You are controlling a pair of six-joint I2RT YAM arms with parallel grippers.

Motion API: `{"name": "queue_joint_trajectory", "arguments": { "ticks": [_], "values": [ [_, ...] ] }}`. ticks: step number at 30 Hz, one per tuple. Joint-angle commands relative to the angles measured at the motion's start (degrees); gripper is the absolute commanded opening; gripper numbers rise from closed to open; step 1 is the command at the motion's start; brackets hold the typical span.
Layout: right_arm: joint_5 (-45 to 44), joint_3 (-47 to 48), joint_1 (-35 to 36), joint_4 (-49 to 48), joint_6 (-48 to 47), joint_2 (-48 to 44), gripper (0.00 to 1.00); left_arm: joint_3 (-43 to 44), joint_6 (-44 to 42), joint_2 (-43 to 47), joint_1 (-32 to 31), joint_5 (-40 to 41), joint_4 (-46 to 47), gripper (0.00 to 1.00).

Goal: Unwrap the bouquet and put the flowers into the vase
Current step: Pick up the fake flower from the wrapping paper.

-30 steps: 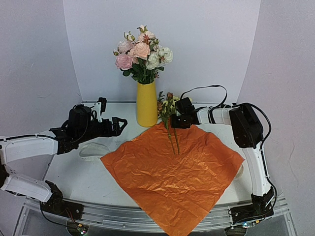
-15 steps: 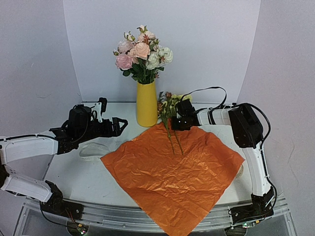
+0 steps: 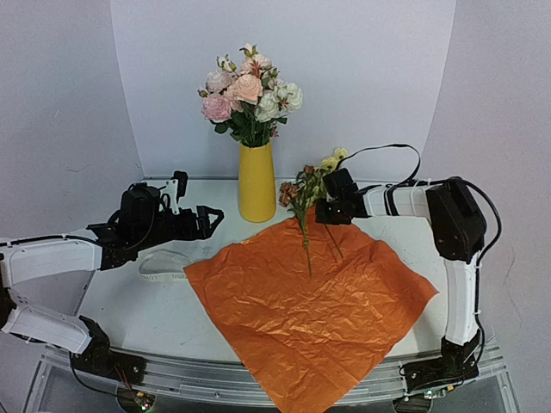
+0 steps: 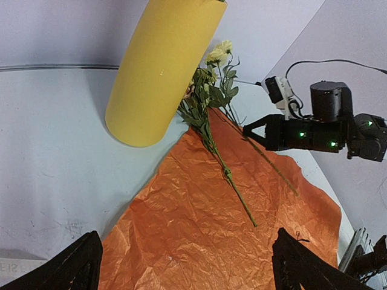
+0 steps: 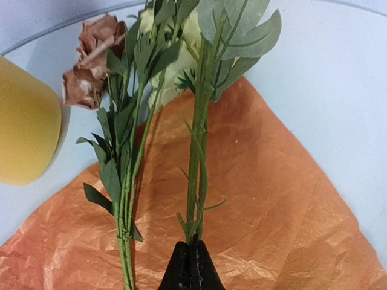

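The bouquet is unwrapped: its orange paper [image 3: 314,301] lies flat on the table. My right gripper [image 3: 324,210] [image 5: 191,244] is shut on one thin green stem of the flowers [image 5: 196,169]. That stem hangs over the paper's far corner, its yellow blooms [image 3: 332,161] raised. A second leafy stem [image 3: 305,241] [image 4: 227,172] with rust-brown blooms [image 5: 91,57] sits just left of the jaws, outside them. The yellow vase [image 3: 256,182] [image 4: 160,66] stands left of them and holds a big rose bunch. My left gripper [image 3: 212,220] [image 4: 187,266] is open and empty at the paper's left corner.
A cream ribbon [image 3: 164,261] lies on the white table [image 3: 129,310] under my left arm. The big white and pink rose bunch [image 3: 250,95] rises above the vase. Grey walls close in the back and both sides.
My right gripper has shut on the stem and moved right and up, lifting the yellow blooms. The orange paper has slid slightly right. My left arm has not moved.
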State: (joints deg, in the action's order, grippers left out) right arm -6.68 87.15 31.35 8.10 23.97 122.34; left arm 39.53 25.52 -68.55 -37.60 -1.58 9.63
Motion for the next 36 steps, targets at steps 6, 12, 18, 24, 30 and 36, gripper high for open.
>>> {"name": "queue_joint_trajectory", "arguments": {
  "ticks": [6,12,18,24,30,36],
  "values": [
    [-3.4,-8.4,-2.2,-0.7,-1.0,-14.5,0.0,0.6,0.4,-0.2,-0.1,-1.5,2.5,0.99],
    [6.2,-13.5,-3.9,-0.7,-3.2,-15.1,0.59,1.2,0.5,-1.2,-0.1,-2.1,2.6,0.99],
    [8.7,-12.2,-5.4,-0.7,-3.4,-12.3,0.61,1.3,0.5,-1.5,0.0,-2.8,2.8,0.99],
    [9.5,-9.5,-5.6,-0.6,-2.9,-6.2,0.53,1.0,0.2,-1.3,0.0,-2.7,2.8,0.99],
    [7.8,-9.4,-5.7,-0.5,-2.7,-3.0,0.48,0.7,-0.1,-1.1,0.0,-2.3,2.8,0.99],
    [5.3,-9.8,-5.7,-0.9,-2.6,-4.6,0.06,0.8,0.0,-1.3,-0.1,-2.1,2.8,0.99]
  ]
}}
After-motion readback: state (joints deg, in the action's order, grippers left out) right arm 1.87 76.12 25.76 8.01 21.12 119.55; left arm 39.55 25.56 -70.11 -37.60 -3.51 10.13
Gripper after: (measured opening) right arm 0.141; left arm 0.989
